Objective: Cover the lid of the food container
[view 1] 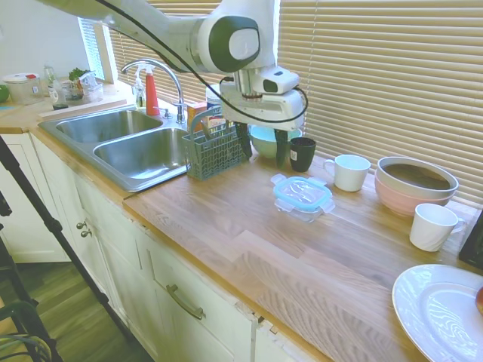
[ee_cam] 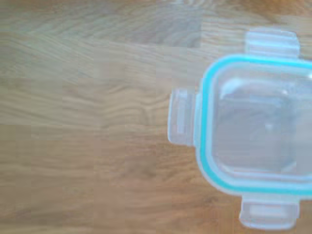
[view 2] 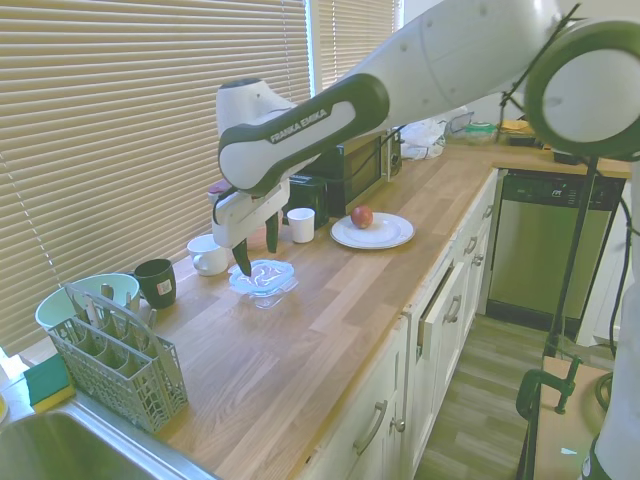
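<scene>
With hand (view 1: 262,148) open, lid (view 1: 303,193) seemingly seated.

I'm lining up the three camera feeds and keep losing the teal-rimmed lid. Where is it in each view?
First exterior view: the lid sits on the food container, mid-counter, just left of the white mug.
Second exterior view: the lid is left of centre, under the gripper.
Wrist view: the lid fills the right side.
Shared landmark: the white mug, absent from the wrist view.

lid (view 1: 303,191) on food container (view 1: 304,207)
</scene>
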Available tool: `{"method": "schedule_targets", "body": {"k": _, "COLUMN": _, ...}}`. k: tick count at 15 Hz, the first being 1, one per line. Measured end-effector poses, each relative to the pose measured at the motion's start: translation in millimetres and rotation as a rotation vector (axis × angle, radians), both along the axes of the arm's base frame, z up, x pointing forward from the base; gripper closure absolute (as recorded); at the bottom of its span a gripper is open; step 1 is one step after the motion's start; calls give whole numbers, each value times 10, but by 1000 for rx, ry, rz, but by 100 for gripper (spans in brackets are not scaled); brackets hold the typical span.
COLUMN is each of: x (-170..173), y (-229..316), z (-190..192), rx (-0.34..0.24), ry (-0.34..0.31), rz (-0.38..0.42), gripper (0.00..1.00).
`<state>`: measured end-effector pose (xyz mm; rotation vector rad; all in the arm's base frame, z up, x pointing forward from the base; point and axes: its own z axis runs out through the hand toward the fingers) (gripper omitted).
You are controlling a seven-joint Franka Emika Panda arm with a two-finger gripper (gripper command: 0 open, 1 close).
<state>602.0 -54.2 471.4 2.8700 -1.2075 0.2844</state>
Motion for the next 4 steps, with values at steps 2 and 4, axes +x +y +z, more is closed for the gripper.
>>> {"method": "schedule_targets", "body": {"k": 2, "x": -328, "y": -136, "z": -74, "rx": 42, "ry": 14, "rz": -27, "gripper": 0}}
{"method": "schedule_targets", "body": {"k": 4, "x": -658, "y": -319, "z": -235, "rx": 63, "ry": 31, "rz": -24, "gripper": 0}}
